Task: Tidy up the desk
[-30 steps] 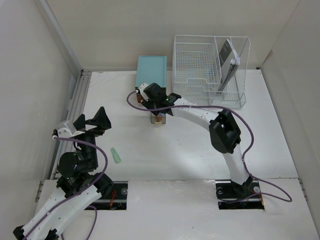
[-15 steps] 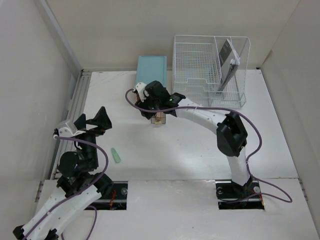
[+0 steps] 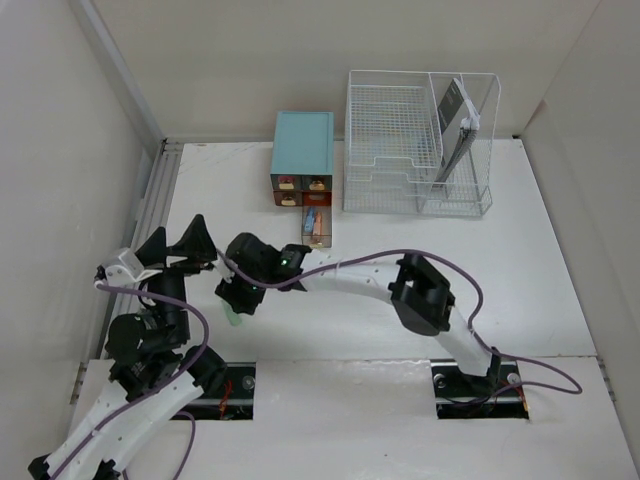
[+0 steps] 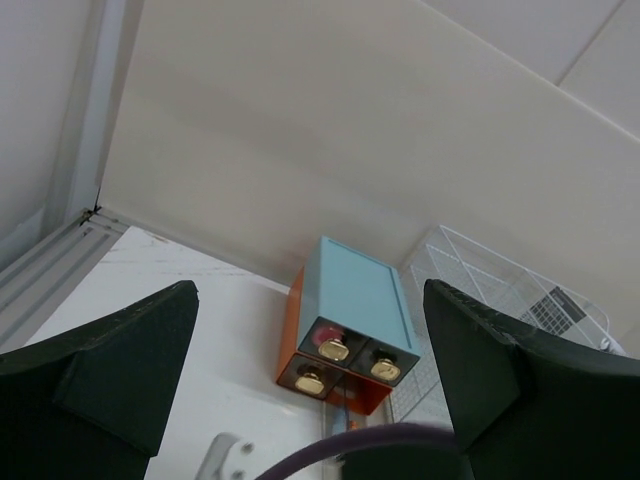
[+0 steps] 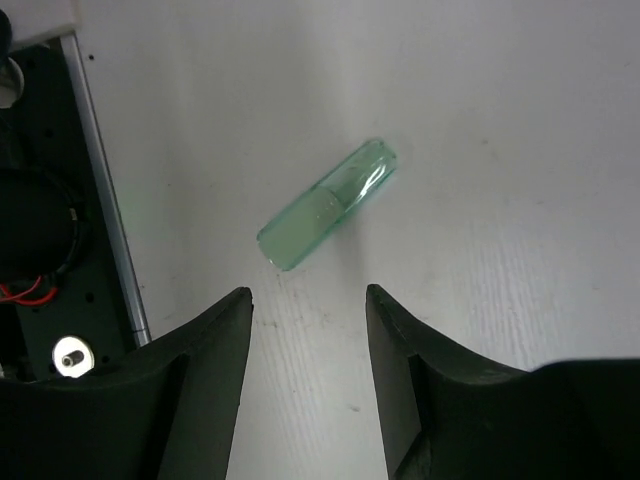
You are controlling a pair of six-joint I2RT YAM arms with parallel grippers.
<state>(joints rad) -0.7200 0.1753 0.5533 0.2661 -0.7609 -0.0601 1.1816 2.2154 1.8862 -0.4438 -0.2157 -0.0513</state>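
The white desk [image 3: 520,250] holds a small green translucent tube [image 3: 232,319] at the near left. My right gripper [image 3: 238,302] hangs just above the tube, open and empty. In the right wrist view the tube [image 5: 327,205] lies slantwise on the desk [image 5: 500,150], just ahead of the open right gripper [image 5: 307,300]. My left gripper [image 3: 182,243] is open and empty, raised at the left. In the left wrist view it [image 4: 308,300] faces the teal drawer box [image 4: 358,300].
The teal drawer box [image 3: 303,150] stands at the back, one lower drawer [image 3: 317,226] pulled out with small items inside. A white wire-mesh rack [image 3: 420,140] to its right holds a dark upright item [image 3: 455,118]. Silver rails [image 3: 160,190] run along the left edge. The left arm's base [image 5: 40,240] is beside the tube.
My right arm swung from the drawer box to the near left and now hovers over the green tube. The pulled-out drawer is uncovered. The left gripper shifted slightly.
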